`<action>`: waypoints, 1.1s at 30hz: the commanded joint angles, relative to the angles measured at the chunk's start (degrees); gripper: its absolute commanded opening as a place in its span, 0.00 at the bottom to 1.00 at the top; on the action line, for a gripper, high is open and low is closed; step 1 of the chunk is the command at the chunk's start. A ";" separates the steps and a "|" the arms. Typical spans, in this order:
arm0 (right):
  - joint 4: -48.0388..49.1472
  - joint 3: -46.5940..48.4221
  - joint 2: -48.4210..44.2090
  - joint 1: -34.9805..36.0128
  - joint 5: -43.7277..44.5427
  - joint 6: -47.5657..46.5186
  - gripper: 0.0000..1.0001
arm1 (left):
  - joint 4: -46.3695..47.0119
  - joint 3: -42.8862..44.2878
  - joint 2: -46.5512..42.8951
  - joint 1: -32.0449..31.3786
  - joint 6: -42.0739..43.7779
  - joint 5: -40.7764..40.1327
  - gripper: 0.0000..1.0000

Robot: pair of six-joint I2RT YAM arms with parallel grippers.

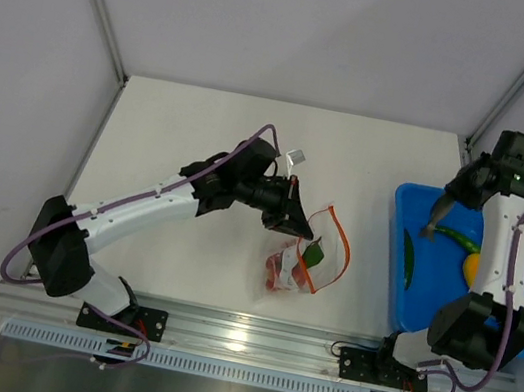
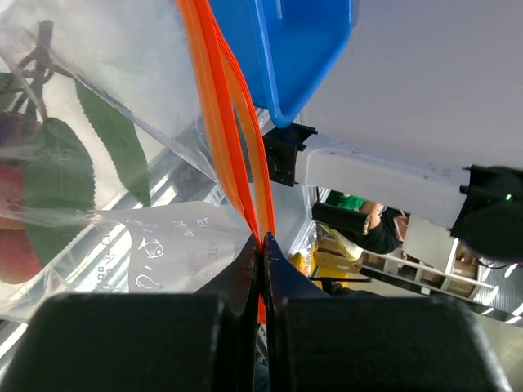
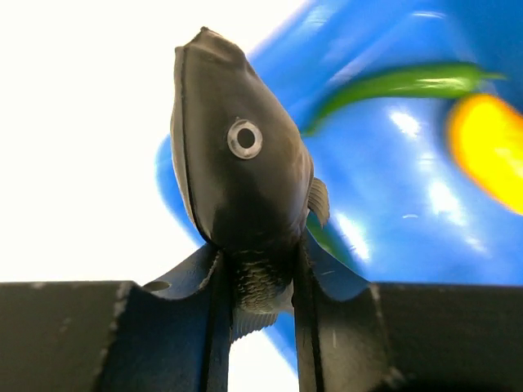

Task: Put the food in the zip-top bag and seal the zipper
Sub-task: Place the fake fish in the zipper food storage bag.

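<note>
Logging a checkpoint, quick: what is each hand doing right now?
Left hand: closed, pinching the zipper of the zip-top bag.
Right hand: closed on a dark toy fish over the blue bin.

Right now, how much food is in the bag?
Done: the red tomato cluster sits inside the clear plastic bag. In hand: the left tool pinches the bag's orange-red zipper strip; the right tool grips a dark toy fish. Left: the long green pepper and yellow-orange pepper lie in the blue plastic bin; the mouth is unsealed.
</note>
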 commanded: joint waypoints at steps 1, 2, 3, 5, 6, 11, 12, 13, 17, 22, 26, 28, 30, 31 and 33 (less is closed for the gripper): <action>-2.59 7.77 -4.72 4.81 -13.54 2.67 0.00 | 4.57 2.50 1.63 -0.10 -2.84 2.72 0.01; -2.24 9.00 -5.24 6.14 -15.85 4.15 0.00 | 5.10 2.41 1.90 -0.10 -3.80 3.07 0.01; -1.46 9.80 -6.03 7.54 -18.31 4.95 0.00 | 5.54 2.32 2.16 -0.10 -4.15 3.25 0.01; 1.53 10.42 -8.76 11.75 -23.32 7.23 0.00 | 6.16 2.41 2.52 -0.10 -4.51 3.51 0.00; 2.93 9.99 -9.64 12.99 -24.48 8.12 0.00 | 6.25 2.32 2.43 -0.10 -4.51 3.34 0.01; 6.63 5.51 -14.65 21.68 -32.30 11.99 0.00 | 6.60 2.50 2.25 -0.10 -4.86 2.90 0.00; 7.25 4.19 -15.61 23.10 -32.31 11.99 0.00 | 6.95 2.50 2.17 -0.10 -5.04 2.90 0.00; 7.86 0.88 -17.54 24.42 -32.40 11.90 0.00 | 7.21 2.58 2.17 -0.19 -5.56 3.16 0.01; 13.48 -8.90 -22.73 28.20 -34.06 13.13 0.00 | 7.13 4.16 2.52 -0.02 -6.00 3.34 0.01; 14.64 -16.02 -27.92 31.90 -32.32 13.05 0.00 | 5.72 7.15 3.04 0.16 -5.92 3.25 0.01; 14.99 -21.64 -32.48 32.43 -31.70 13.13 0.00 | 5.55 7.95 3.05 0.16 -6.35 3.07 0.00; 14.99 -22.97 -33.81 32.52 -31.70 13.40 0.00 | 6.16 8.12 3.04 0.16 -7.14 3.07 0.01; 14.90 -24.72 -35.56 32.69 -31.61 13.92 0.00 | 6.60 8.21 3.04 0.25 -7.93 2.90 0.01; 14.73 -25.00 -36.18 32.87 -31.52 13.93 0.00 | 7.04 8.21 3.13 0.25 -8.11 2.90 0.01; 13.15 -25.26 -37.76 32.87 -31.17 13.05 0.00 | 7.92 8.12 3.39 0.33 -8.81 2.81 0.01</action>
